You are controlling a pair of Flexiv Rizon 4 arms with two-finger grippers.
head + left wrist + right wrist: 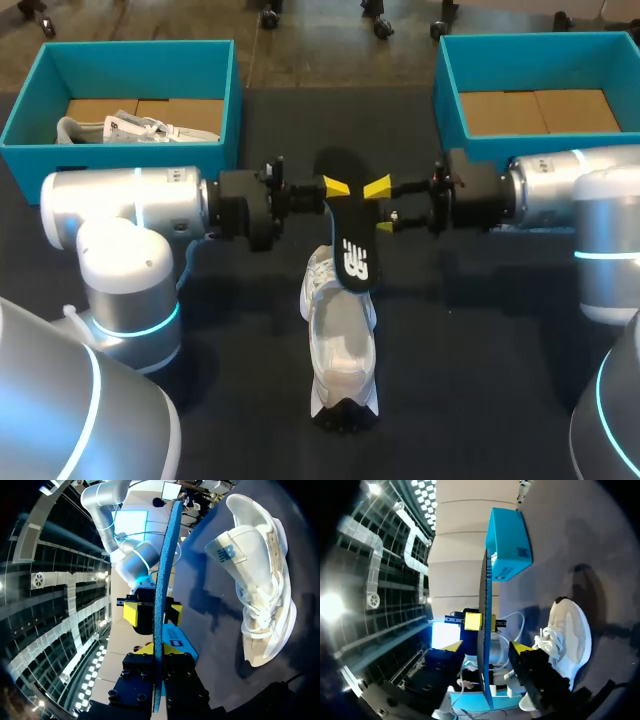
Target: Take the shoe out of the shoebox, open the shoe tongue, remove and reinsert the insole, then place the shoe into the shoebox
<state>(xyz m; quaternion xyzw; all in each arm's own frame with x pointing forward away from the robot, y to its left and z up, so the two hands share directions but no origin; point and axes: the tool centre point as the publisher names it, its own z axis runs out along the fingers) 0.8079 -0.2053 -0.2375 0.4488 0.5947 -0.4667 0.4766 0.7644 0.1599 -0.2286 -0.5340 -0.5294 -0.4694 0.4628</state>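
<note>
Dark matte table (470, 340) filled the workspace, w/ both arms coming in from the sides. Nearest the camera, a white mesh sneaker (342, 350) sat sole-down at mid-table, outside both boxes, its dark-tipped end closest and its opening facing up. Just beyond and above it hung a black foam insole w/ blue underside (352, 255), held roughly flat, its near end over the sneaker's laced part; couldn't tell if they touched. Left gripper (333, 187) was clamped on the insole's far part, fingers pressed to both faces. Right gripper (382, 207) faced it from the opposite side, fingers spread wide and straddling the insole w/o pinching it, approx. level w/ the left one. At the far edge stood two teal cardboard shoeboxes: the left box (120, 155) held a second white sneaker (130, 128), the right box (540, 50) showed only its brown cardboard floor.
</note>
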